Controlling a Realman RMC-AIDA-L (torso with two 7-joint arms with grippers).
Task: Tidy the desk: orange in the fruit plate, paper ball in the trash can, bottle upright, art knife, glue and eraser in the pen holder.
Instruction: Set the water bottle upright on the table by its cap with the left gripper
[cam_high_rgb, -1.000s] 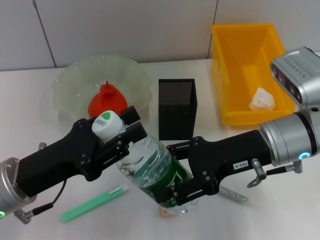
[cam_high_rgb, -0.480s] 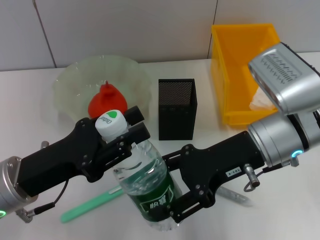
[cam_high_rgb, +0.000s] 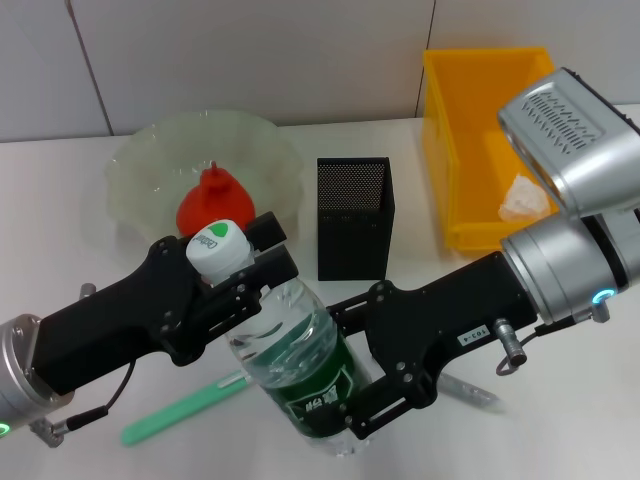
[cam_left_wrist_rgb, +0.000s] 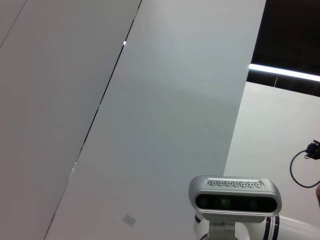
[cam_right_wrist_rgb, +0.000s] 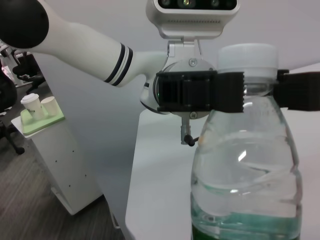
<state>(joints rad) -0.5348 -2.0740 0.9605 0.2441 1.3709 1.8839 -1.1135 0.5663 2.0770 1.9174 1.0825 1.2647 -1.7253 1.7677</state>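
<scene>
The clear bottle (cam_high_rgb: 300, 360) with a green label is held at a slant over the table's front, cap (cam_high_rgb: 217, 247) leaning toward the left. My left gripper (cam_high_rgb: 255, 255) is shut on its neck just under the cap. My right gripper (cam_high_rgb: 345, 375) is shut on its lower, labelled body. The right wrist view shows the bottle (cam_right_wrist_rgb: 245, 165) close up with the left gripper (cam_right_wrist_rgb: 248, 92) clamped at the neck. The orange (cam_high_rgb: 210, 205) lies in the fruit plate (cam_high_rgb: 150, 160). The paper ball (cam_high_rgb: 525, 200) sits in the yellow trash can (cam_high_rgb: 470, 120). The eraser is hidden.
The black mesh pen holder (cam_high_rgb: 355, 220) stands mid-table behind the bottle. A green art knife (cam_high_rgb: 185, 410) lies on the table under my left arm. A grey stick (cam_high_rgb: 470, 388) lies under my right arm. The left wrist view shows mostly wall and my right arm with its camera.
The bottle swung slightly toward upright, its base moving forward and left. My right wrist rolled upward. Both grippers kept their hold.
</scene>
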